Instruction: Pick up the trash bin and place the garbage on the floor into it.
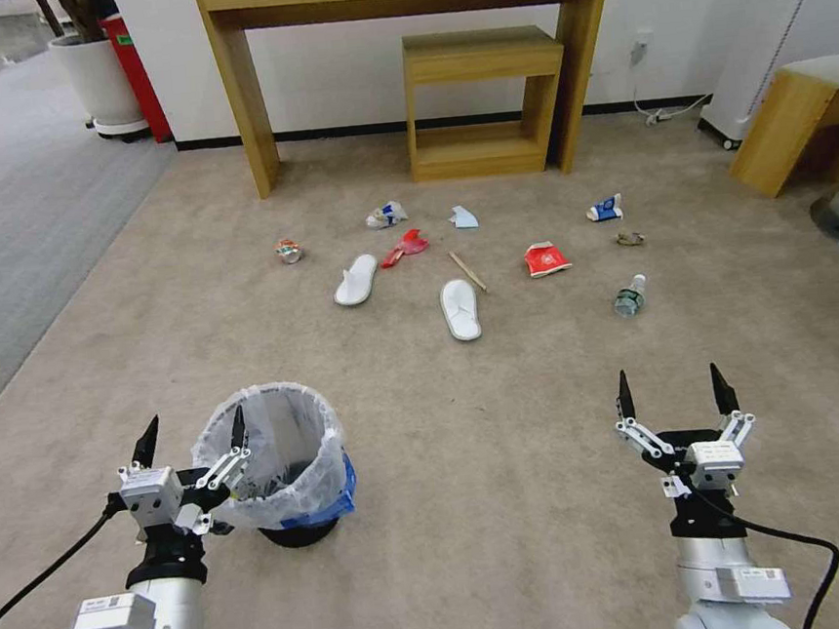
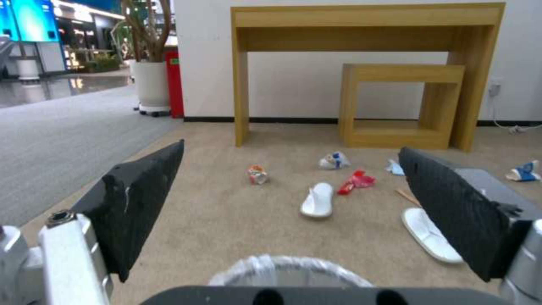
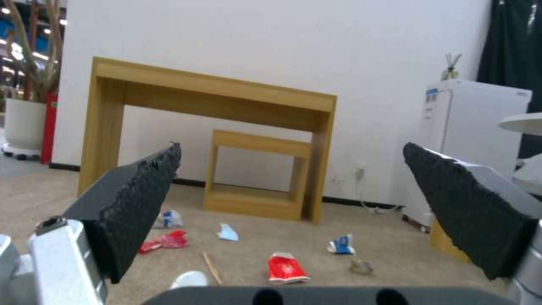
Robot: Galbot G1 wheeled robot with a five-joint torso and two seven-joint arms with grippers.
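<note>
Item: trash bin (image 1: 274,464), small, round, dark, lined with a crinkled translucent white bag, blue edge showing; sitting on the beige short-pile floor (image 1: 475,505).

Left pincer (image 1: 193,440): spread wide, held level, high above and short of the bin, not yet around its rim.

Right pincer (image 1: 671,395): spread wide, hovering idle, holding nothing.

Garbage (image 1: 455,272): lying well apart from the bin, beyond it. Two flat white slippers, a crushed can, crumpled wrappers, flattened red and blue paper cups, a thin wooden stick, a small clear bottle.

Handling advice: pinching rigid rim together with liner seems wise; the slack bag alone would likely slip.
</note>
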